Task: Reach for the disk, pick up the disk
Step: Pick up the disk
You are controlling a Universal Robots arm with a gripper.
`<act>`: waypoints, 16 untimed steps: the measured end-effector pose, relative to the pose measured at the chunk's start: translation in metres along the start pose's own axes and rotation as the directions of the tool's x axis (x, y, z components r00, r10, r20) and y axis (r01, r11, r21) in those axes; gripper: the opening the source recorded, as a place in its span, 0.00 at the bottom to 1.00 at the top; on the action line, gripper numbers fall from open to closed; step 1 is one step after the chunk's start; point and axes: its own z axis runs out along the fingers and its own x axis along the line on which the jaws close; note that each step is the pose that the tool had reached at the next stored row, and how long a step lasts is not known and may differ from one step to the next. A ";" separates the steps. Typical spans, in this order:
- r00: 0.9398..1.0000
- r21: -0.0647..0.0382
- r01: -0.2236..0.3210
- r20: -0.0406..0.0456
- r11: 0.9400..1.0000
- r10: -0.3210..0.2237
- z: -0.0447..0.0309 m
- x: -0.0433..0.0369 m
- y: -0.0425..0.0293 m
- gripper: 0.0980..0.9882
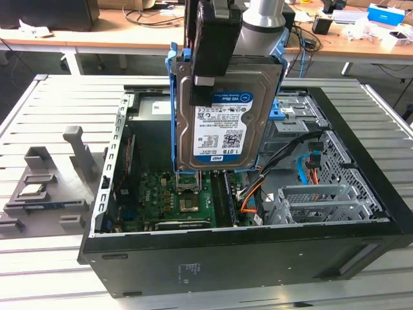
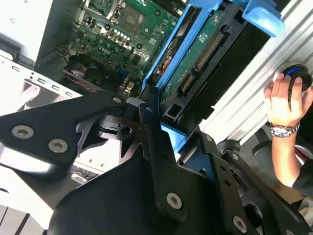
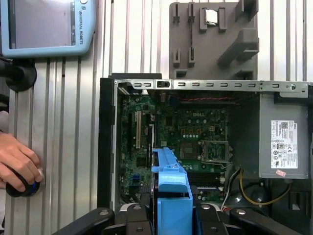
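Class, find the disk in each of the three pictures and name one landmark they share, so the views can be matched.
Exterior view: the disk hangs label-forward, held up by the hand above the open case.
Second wrist view: the disk is seen edge-on, running away from the hand.
First wrist view: its blue bracket stands over the board.
Shared landmark: the motherboard.

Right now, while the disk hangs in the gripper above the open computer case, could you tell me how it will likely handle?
The disk looks rigid: a metal body in a blue bracket, so it should not flex. It is probably heavy for its size. Held upright by the gripper at its top edge, it might swing or slip if jolted.
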 end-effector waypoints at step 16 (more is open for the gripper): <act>0.998 0.000 -0.024 0.055 1.000 0.024 0.0039 0.0465 0.0009 0.30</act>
